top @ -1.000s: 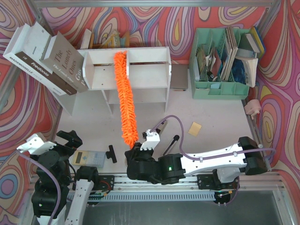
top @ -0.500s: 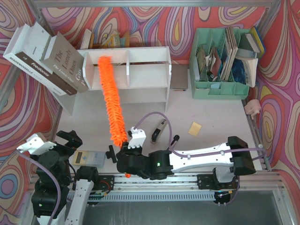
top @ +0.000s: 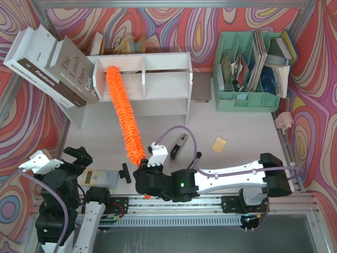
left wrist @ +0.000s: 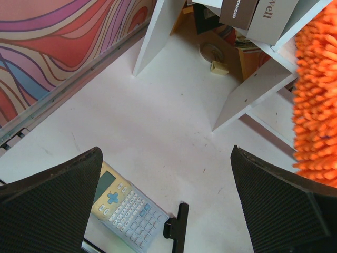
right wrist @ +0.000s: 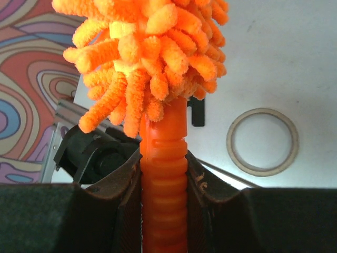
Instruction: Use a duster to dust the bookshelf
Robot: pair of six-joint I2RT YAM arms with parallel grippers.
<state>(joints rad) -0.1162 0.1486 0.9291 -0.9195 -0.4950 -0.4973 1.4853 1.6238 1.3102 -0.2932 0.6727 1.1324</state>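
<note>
The white bookshelf [top: 163, 87] stands at the back centre of the table. The orange duster [top: 124, 113] slants from its upper left compartment down to my right gripper [top: 144, 175]. In the right wrist view the right gripper [right wrist: 164, 179] is shut on the ribbed orange handle, with the fluffy head [right wrist: 152, 52] above it. My left gripper [top: 79, 156] is open and empty near the front left. In the left wrist view the left gripper [left wrist: 166, 211] hangs over the table, with the duster [left wrist: 316, 95] at the right edge and the bookshelf's leg [left wrist: 247, 89] beyond.
A mint green organiser [top: 247, 100] stands at the back right. Large books [top: 47, 66] lean at the back left. A calculator [top: 99, 178] and a black-handled tool [top: 125, 173] lie by the left gripper. Another black tool [top: 176, 147] and a yellow note [top: 219, 144] lie mid-table.
The duster's tip has swept left along the upper shelf, from the middle divider to the left compartment. My right gripper has moved left with the handle. The left arm has not moved.
</note>
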